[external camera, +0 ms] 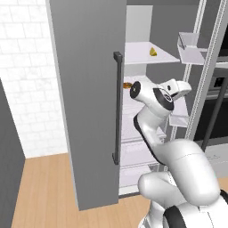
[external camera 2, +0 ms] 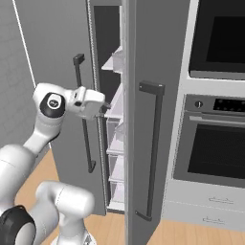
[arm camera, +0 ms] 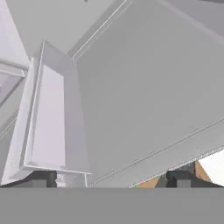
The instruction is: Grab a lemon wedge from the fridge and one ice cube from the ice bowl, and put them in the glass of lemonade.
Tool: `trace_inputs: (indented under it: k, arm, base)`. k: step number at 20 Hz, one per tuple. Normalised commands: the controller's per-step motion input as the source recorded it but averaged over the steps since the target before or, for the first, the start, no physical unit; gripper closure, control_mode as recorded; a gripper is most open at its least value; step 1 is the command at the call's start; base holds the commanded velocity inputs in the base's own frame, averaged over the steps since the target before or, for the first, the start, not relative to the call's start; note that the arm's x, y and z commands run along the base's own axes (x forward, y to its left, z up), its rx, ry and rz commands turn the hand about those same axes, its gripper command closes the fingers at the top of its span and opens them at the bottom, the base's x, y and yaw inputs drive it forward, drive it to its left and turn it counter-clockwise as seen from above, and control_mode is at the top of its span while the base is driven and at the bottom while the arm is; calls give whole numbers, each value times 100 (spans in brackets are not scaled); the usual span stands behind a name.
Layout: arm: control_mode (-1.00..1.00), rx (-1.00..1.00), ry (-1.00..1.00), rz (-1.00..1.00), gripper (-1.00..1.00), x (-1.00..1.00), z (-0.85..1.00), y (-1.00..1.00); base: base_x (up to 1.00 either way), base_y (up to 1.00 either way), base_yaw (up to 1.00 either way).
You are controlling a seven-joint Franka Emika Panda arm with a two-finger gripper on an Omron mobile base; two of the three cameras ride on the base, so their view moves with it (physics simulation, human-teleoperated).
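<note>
Yellow: one lemon wedge (external camera: 153,51) on fridge (external camera: 84,89) shelf; two door handles.

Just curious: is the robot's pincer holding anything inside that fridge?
Nothing is held. The pincer is open and empty; the lemon wedge lies untouched on a shelf.

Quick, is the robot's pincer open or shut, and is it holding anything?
The pincer is open and holding nothing.

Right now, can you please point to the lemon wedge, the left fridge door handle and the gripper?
lemon wedge (external camera: 153,51), left base view, middle of the yellow slice on the upper shelf.
left fridge door handle (external camera: 117,107), left base view, middle of the dark vertical bar.
gripper (arm camera: 109,178), hand view, midway between the two dark fingertips.
</note>
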Motion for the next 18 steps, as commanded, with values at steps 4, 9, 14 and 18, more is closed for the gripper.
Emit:
trace_inputs:
  k: [4,9,14,18]
  arm:
    - [-100,0,1,-11,-100,25,-2,-65]
    - [-100,0,3,-10,-100,7,0,-78]
    - [-100,0,0,-12,-100,-10,0,-98]
    - [-100,0,0,-12,-100,-19,0,-100]
  base:
    - [0,0,0]
    - [0,0,0]
    - [0,0,0]
    - [0,0,0]
